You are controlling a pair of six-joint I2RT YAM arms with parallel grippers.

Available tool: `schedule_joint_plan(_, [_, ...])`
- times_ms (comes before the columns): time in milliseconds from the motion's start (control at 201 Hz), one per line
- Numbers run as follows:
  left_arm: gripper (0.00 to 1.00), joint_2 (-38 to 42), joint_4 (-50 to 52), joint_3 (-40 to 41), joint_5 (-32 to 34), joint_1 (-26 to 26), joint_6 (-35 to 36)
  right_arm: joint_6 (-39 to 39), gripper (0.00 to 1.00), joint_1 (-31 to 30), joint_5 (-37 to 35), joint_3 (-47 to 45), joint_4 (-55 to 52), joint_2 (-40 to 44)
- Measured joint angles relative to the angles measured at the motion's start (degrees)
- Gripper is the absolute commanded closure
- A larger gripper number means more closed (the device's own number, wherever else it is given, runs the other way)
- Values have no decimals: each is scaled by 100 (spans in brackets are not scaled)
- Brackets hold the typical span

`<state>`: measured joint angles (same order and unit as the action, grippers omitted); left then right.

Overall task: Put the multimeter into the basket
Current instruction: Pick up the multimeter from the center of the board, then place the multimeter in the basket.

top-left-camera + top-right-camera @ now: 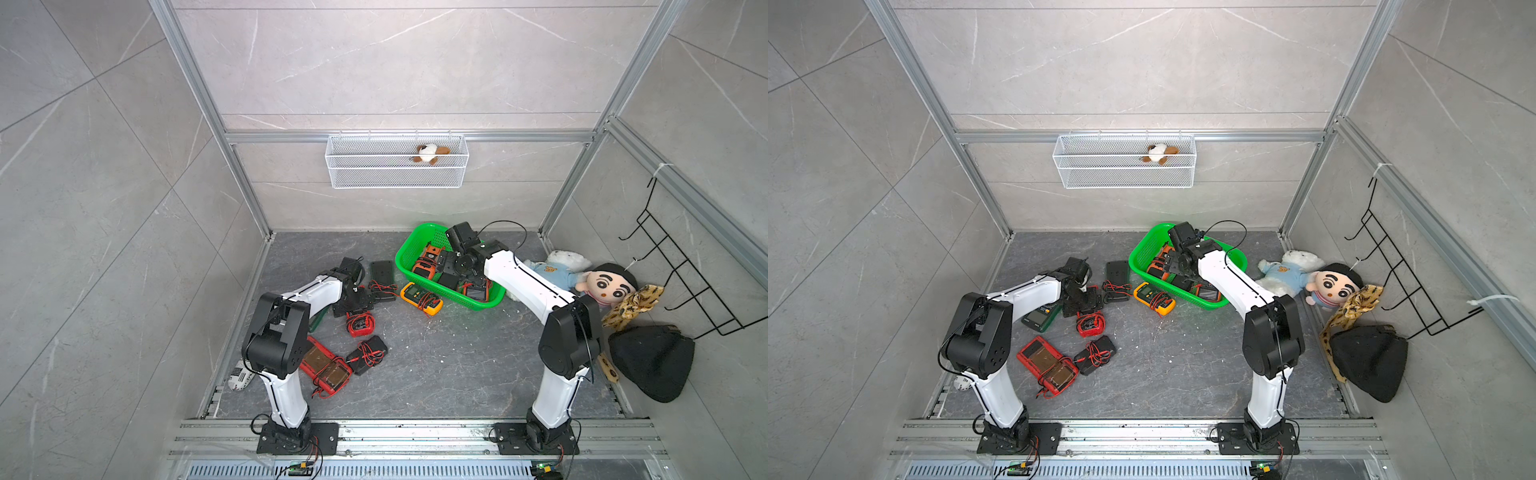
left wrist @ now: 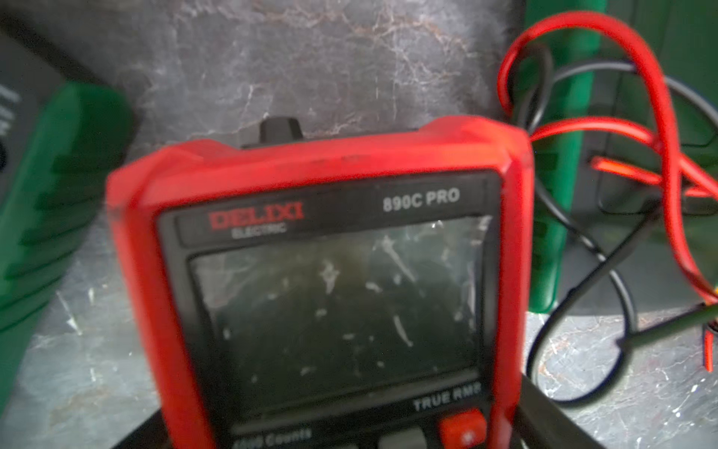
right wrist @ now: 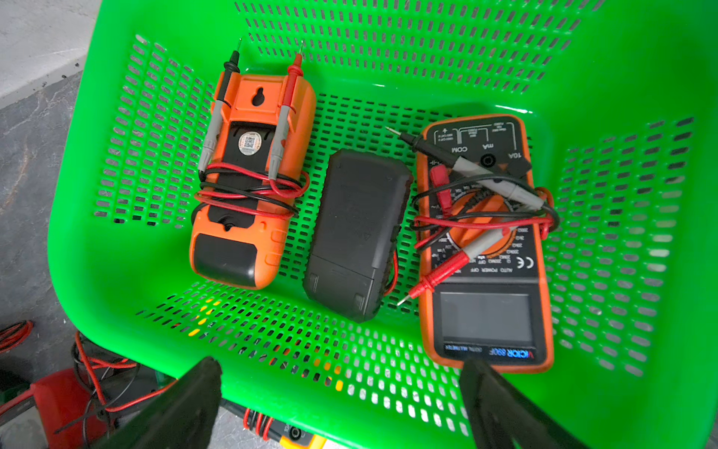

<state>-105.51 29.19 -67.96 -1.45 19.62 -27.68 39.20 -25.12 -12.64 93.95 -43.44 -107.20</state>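
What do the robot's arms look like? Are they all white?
Not all white. The left arm and right arm have smooth white shells with chunky black joints. Thin black cables run along them, and each stands on a black base plate. The right gripper has two flat black fingers.

white arm links [image 1: 286, 395], black joints [image 1: 276, 332], thin black cables [image 1: 503, 222]

Basket [image 3: 101, 280] — glossy, smooth plastic
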Motion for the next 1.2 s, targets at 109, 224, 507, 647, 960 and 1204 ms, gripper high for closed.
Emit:
schedule_joint_plan(109, [86,4,2,0,103,7,-66,0,0,0,-2,0,0,0])
schedule_joint_plan(224, [100,37,76,-24,313,9,-127,-44,0,0,-4,7,-2,0])
schedule_joint_plan(507, [100,289,723,-691,1067,-33,-79,-197,0,2,-26,273,-11,0])
schedule_joint_plan(647, [100,457,859,-1244,1167,-37,4,-195,0,50,-20,356,-20,20])
schedule_joint_plan(960, [100,234,859,-2675,1185,195,125,-205,0,691,133,234,155,494])
schedule_joint_plan(1204, [100,-1104,363,-4551,1032,782,350,-367,0,1117,706,-208,651,737])
